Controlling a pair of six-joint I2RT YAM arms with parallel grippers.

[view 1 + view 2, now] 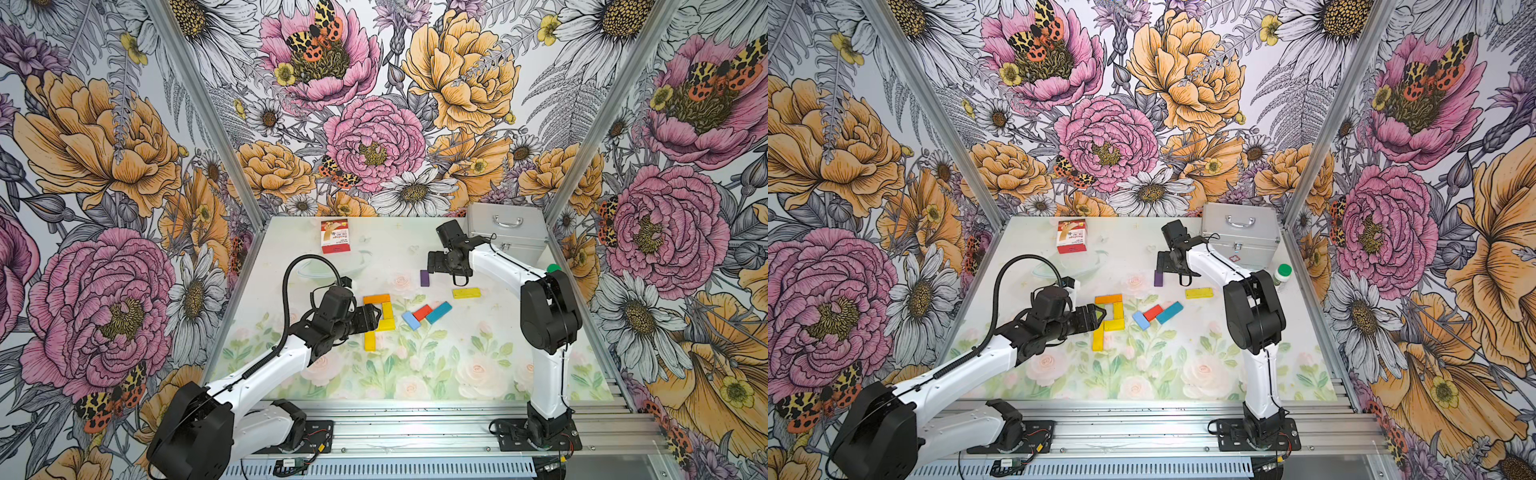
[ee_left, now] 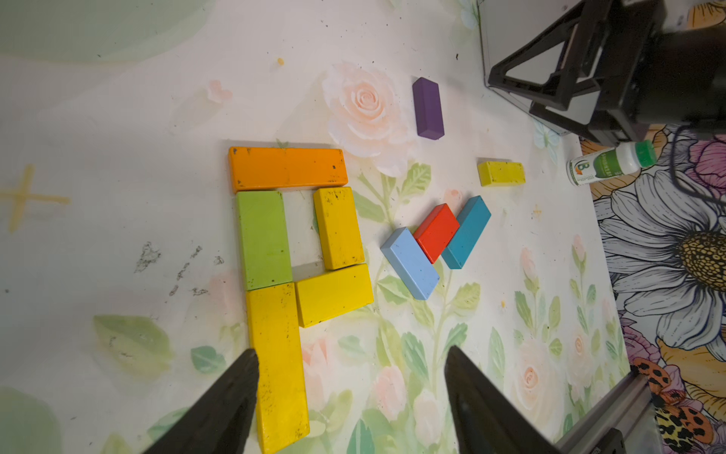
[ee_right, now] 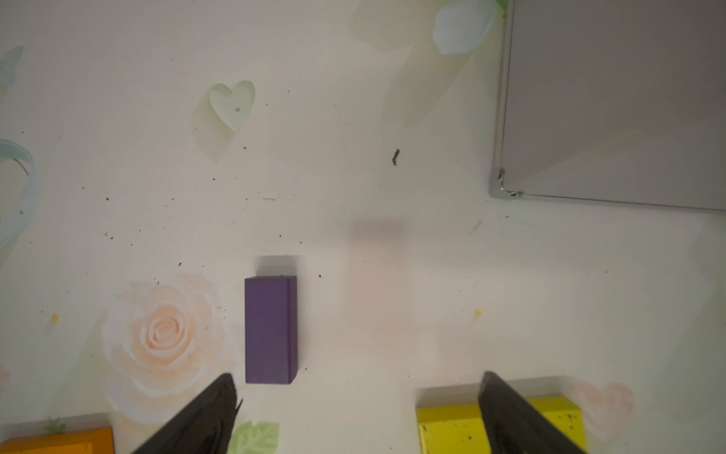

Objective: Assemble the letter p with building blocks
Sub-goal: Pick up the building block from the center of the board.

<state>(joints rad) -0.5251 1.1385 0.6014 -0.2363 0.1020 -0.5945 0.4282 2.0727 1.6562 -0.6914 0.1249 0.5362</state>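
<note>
Seemingly light, stiff and smooth-painted, the building blocks point(image 2: 288, 169) should pinch best across their long sides, mid-length. They form a P mid-tabletop point(image 2: 118, 118), with spare blocks point(image 2: 436, 232) at its 3 o'clock and the purple block point(image 3: 270, 328) at 1 o'clock. The left tool point(image 2: 351, 351) hangs released over the yellow stem point(image 2: 277, 365). The right tool point(image 3: 357, 375) gapes empty. In both top views the left tool hides the green block point(image 2: 263, 239).

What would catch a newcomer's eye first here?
The bright P of blocks stands out mid-table, with the open left gripper by its stem. Beside it lies a zigzag of spare blocks, blue, red and teal, and loud flowered walls surround it all.
</note>
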